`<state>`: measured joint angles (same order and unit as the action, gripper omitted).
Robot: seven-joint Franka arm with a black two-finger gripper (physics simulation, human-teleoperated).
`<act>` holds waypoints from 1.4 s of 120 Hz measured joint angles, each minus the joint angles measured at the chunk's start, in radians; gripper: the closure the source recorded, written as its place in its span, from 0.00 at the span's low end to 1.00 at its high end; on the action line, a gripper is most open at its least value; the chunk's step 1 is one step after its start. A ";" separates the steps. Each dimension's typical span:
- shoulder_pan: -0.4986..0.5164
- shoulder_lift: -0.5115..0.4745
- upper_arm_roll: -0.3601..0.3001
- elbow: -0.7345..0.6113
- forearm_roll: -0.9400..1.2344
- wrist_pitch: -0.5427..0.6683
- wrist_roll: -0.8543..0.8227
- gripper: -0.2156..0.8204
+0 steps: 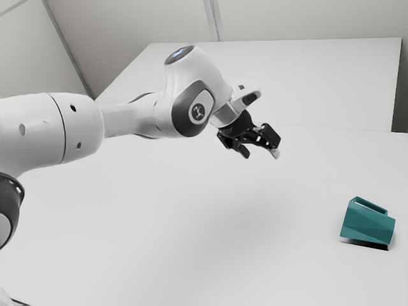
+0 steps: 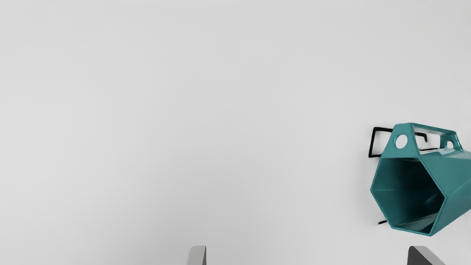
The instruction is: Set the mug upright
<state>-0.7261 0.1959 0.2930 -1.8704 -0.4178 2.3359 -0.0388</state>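
The mug (image 1: 368, 223) lies on its side on the counter (image 1: 159, 217), toward the exterior view's right, handle (image 2: 412, 147) uppermost. The end effector (image 1: 260, 153) hangs above the counter, well apart from the mug, its fingers (image 2: 197, 255) spread wide. The arm (image 1: 83, 127) reaches in from the exterior view's left.

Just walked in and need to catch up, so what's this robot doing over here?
A robot arm has its gripper open above a white table, holding nothing. The teal mug lies on its side on the table, handle uppermost, well apart from the gripper. The job is to set the mug upright, and that isn't done; reaching for it is probably next.
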 joint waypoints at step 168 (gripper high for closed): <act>-0.170 0.433 -0.215 0.204 -0.208 0.533 -0.107 0.28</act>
<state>-0.8959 0.6285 0.0776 -1.6663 -0.6260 2.8693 -0.1462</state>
